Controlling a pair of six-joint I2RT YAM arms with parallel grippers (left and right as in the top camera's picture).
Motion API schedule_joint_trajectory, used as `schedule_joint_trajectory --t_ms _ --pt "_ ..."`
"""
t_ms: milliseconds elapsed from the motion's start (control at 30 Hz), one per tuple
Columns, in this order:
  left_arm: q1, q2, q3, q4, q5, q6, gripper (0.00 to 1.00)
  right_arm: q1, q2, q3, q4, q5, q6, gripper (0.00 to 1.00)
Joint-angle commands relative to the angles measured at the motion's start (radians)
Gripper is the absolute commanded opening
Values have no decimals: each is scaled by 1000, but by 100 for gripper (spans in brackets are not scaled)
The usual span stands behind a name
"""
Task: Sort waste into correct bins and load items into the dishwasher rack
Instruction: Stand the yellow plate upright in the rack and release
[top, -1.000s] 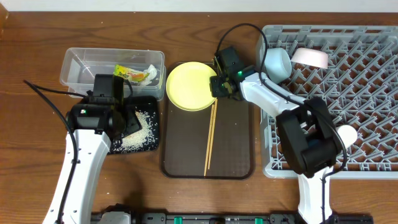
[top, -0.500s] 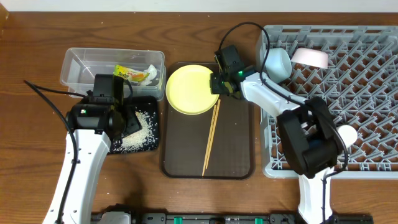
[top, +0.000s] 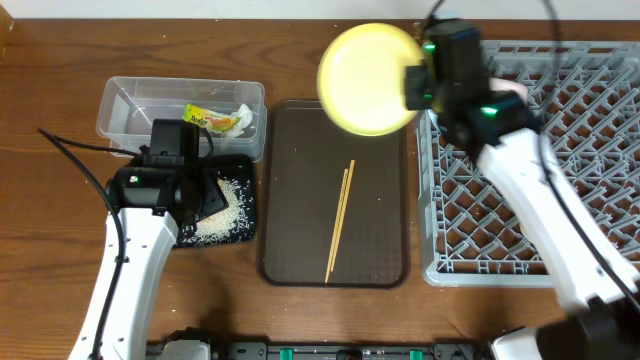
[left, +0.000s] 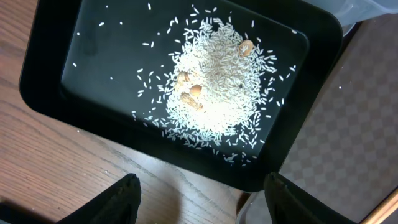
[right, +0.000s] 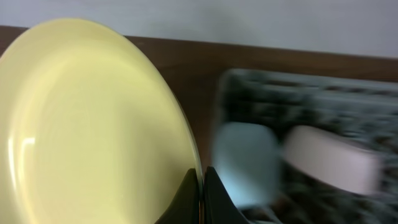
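Note:
My right gripper (top: 412, 85) is shut on the rim of the round yellow plate (top: 368, 78), holding it face up above the gap between the brown tray and the grey dishwasher rack (top: 530, 180). In the right wrist view the fingertips (right: 202, 177) pinch the plate (right: 93, 124); a light blue bowl (right: 245, 162) and a pale bowl (right: 329, 163) sit blurred in the rack behind. Two chopsticks (top: 340, 220) lie on the brown tray. My left gripper (left: 199, 186) hangs open above the black tray (left: 50, 81) of rice (left: 211, 81). The wrapper (top: 215, 118) lies in the clear tub (top: 130, 115).
The dark brown serving tray (top: 300, 240) lies between the bins and the rack. The black tray (top: 240, 165) sits just in front of the clear tub, partly under my left arm. My right arm crosses over the rack and hides part of it.
My right gripper has lifted the yellow plate off the brown tray and carried it up and right toward the rack's left edge. The left arm has not moved.

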Motion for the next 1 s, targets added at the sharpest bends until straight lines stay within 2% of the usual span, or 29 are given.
schedule_joint_trajectory --t_ms 0,100,267,467,800,967 --pt "3 3 7 -1 -11 -5 66 -64 -68 10 -47 60 -133 1" --pt "3 3 7 -1 -11 -5 67 -130 -117 10 -83 141 -186 1" --pt "3 3 7 3 -11 -5 66 -219 -160 10 -118 280 -357 1" --pt "3 3 7 3 -12 -5 66 -261 -138 9 -159 559 -509 1" --pt "3 3 7 2 -11 -5 66 -267 -37 5 -213 656 -543 1" --pt "3 3 7 2 -11 -5 67 -267 25 -1 -249 673 -481 1"
